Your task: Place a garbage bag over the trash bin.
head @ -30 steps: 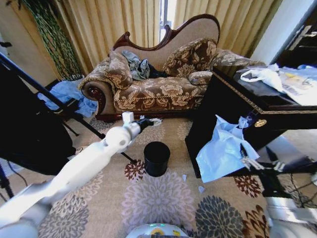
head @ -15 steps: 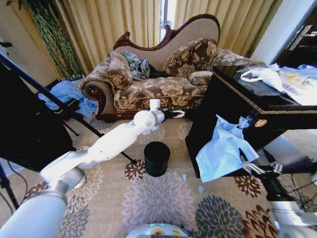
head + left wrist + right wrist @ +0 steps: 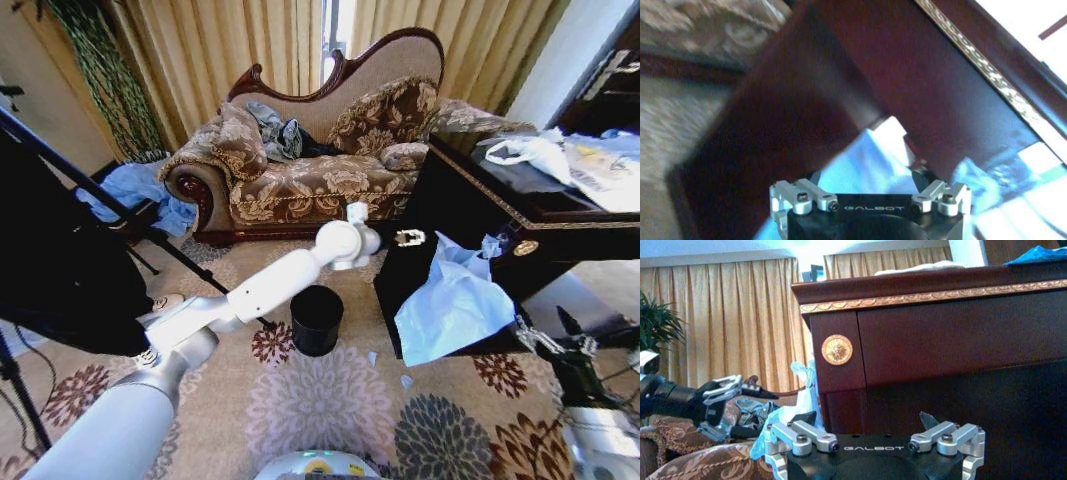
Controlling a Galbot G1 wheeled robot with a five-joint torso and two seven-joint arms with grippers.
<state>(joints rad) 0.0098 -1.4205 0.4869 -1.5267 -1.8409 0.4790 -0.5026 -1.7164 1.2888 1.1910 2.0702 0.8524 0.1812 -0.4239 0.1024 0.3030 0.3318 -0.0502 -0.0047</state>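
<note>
Pale blue-white film, crinkled: garbage bag (image 3: 455, 305) hanging down the front of the dark cabinet (image 3: 500, 200), top knotted up just beside the gilt medallion (image 3: 526, 248), lower edge near the carpet (image 3: 320, 410). Not yet over anything. Trash bin (image 3: 317, 318) upright on the carpet to the bag's left, apart from it, black mouth open and unlined.

Left gripper (image 3: 410, 238) stretched out above and beyond the bin, close to the cabinet's corner, just short of the bag's upper edge; fingers spread wide with nothing between them, bag showing past them in the left wrist view. Right gripper (image 3: 552, 338) low by the cabinet's right side, apart from the bag, fingers likewise wide and empty.

Risks, as judged: clipping the cabinet corner on the way in; pinching a single layer, so the mouth never opens; tearing or snagging thin film at the cabinet's edge; a trailing bag or a passing arm tipping the small bin.

Against a second ago: left arm swung from beside the bin across to the cabinet; right gripper drawn back from the bag's lower edge.
</note>
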